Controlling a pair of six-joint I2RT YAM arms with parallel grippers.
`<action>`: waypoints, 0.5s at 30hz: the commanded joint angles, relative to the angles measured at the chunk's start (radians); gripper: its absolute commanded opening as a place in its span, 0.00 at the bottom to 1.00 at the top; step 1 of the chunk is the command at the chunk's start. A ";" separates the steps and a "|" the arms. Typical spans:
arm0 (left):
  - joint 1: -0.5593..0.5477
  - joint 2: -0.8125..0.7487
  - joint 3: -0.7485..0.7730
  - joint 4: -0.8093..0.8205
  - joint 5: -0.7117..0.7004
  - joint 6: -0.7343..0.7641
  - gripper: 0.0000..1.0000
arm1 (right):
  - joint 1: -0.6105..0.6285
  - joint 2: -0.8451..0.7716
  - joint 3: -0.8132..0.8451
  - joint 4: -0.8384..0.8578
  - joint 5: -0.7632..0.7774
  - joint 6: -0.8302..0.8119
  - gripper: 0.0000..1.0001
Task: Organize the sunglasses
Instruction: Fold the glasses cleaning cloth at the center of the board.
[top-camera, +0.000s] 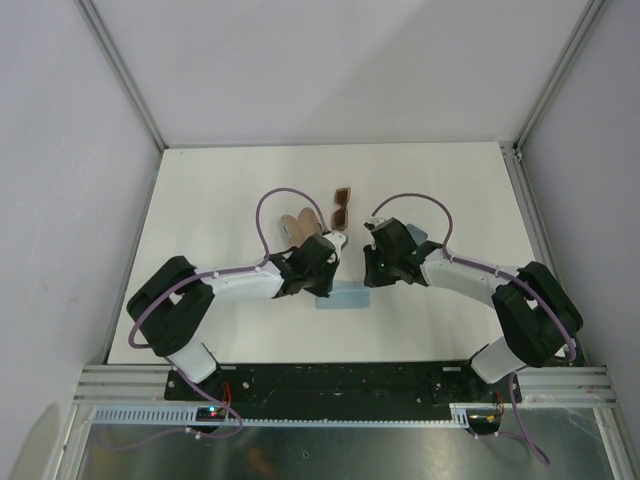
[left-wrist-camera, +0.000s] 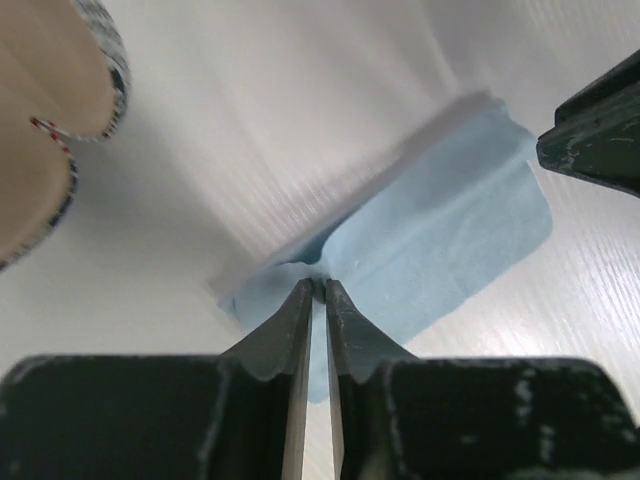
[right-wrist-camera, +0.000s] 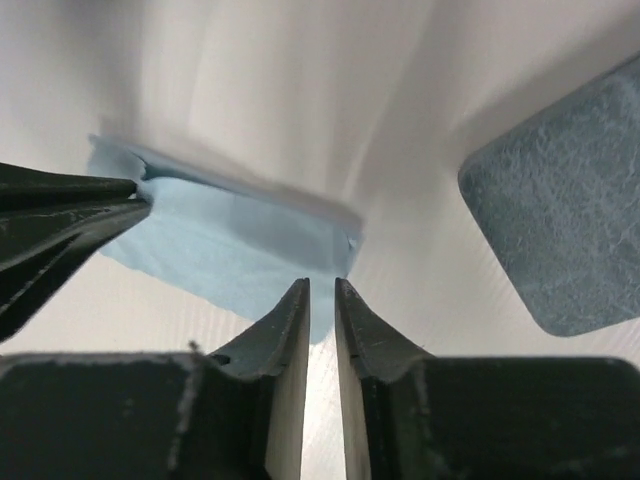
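Note:
The brown-amber sunglasses (top-camera: 343, 208) lie folded on the table, beyond both grippers. My left gripper (left-wrist-camera: 320, 287) is shut on a corner of a light blue cloth (left-wrist-camera: 440, 240), which lies between the arms (top-camera: 340, 297). My right gripper (right-wrist-camera: 321, 284) hangs over the cloth's other end (right-wrist-camera: 230, 240) with its jaws a narrow gap apart, and I see nothing pinched between them. Each gripper shows at the edge of the other's wrist view.
An open case with a tan lining (top-camera: 300, 226) lies left of the brown pair and shows in the left wrist view (left-wrist-camera: 40, 110). A grey-blue case (right-wrist-camera: 560, 220) lies to the right of my right gripper, partly under that arm (top-camera: 417, 234).

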 joint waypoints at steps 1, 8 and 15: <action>-0.018 -0.067 -0.033 0.022 0.075 -0.048 0.18 | 0.006 -0.060 -0.055 0.050 -0.048 0.026 0.24; -0.028 -0.147 -0.079 0.021 0.161 -0.069 0.27 | 0.002 -0.101 -0.103 0.073 -0.082 0.035 0.40; -0.025 -0.228 -0.098 0.021 0.156 -0.078 0.29 | -0.035 -0.103 -0.098 0.142 -0.115 0.056 0.45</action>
